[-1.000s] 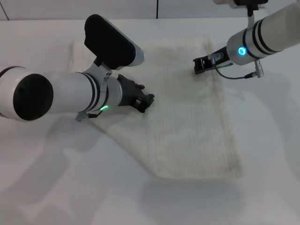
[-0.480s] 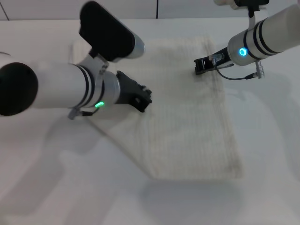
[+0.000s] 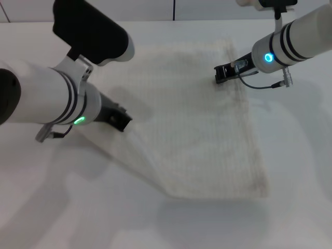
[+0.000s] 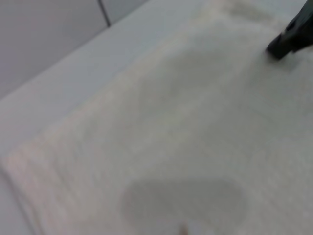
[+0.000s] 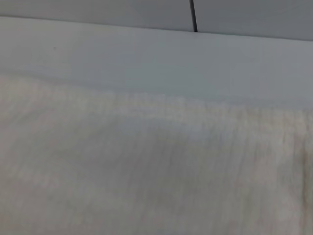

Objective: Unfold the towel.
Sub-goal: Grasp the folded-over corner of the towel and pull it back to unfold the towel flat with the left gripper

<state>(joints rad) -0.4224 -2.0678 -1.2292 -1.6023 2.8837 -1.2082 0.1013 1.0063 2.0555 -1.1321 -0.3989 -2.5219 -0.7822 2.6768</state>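
Observation:
The off-white ribbed towel (image 3: 202,135) lies spread across the middle of the table. It also fills the left wrist view (image 4: 186,127) and the right wrist view (image 5: 146,171). No pink-red tag shows. My left gripper (image 3: 120,120) holds the towel's left edge, lifted off the table. My right gripper (image 3: 220,74) rests on the towel's far right part, just inside the right edge, with its tips together on the cloth. It shows as a dark tip in the left wrist view (image 4: 288,40).
The white table (image 3: 62,207) runs all around the towel. A wall with a dark vertical seam (image 5: 192,14) stands behind the table's far edge.
My left arm has pulled back to the left, from the towel's middle to its left edge. The towel's right part and the right arm have not moved.

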